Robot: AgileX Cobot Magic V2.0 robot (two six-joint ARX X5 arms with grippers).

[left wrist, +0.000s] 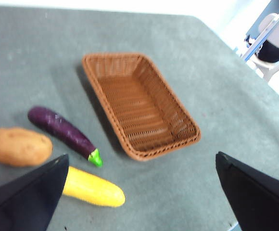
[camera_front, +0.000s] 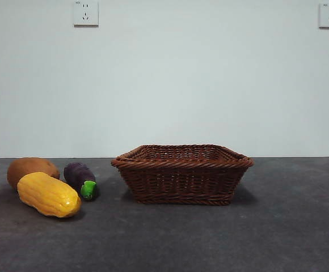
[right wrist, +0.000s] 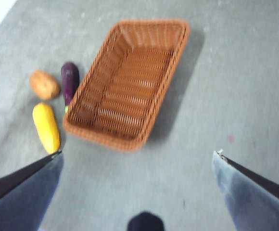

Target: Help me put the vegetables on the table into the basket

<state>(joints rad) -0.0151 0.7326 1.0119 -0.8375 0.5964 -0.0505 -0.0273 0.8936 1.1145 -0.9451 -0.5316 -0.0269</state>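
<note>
The shallow brown woven wicker basket point(camera_front: 182, 174) sits empty on the flat dark grey counter point(camera_front: 278, 226), and serves as the landmark here; all three vegetables lie in a cluster on one side of it, on the counter and outside its rim. The small dark purple eggplant with a green stem point(camera_front: 81, 179) is the nearest to the basket, just beside its wall but apart from it; the brown oval potato point(camera_front: 31, 170) lies farther from the basket than the eggplant; the bumpy yellow oblong vegetable point(camera_front: 49, 194) lies in front of the potato in the front view, close against it, and also farther from the basket than the eggplant.

In the left wrist view the left gripper point(left wrist: 142, 192) hangs high above the counter with its black fingers point(left wrist: 31, 197) spread wide and nothing between them; the basket point(left wrist: 139, 103) lies beyond the gap, and the yellow vegetable point(left wrist: 94, 189) shows partly behind one finger, with the eggplant point(left wrist: 62, 130) and potato point(left wrist: 20, 147) past it.

In the right wrist view the right gripper point(right wrist: 137, 180) is likewise raised, its fingers point(right wrist: 24, 190) wide and empty; the basket point(right wrist: 127, 82) lies ahead of them, and the yellow vegetable point(right wrist: 46, 127), potato point(right wrist: 44, 84) and eggplant point(right wrist: 70, 82) lie on the basket's far side from the bare counter point(right wrist: 235, 86); the picture is blurred.
</note>
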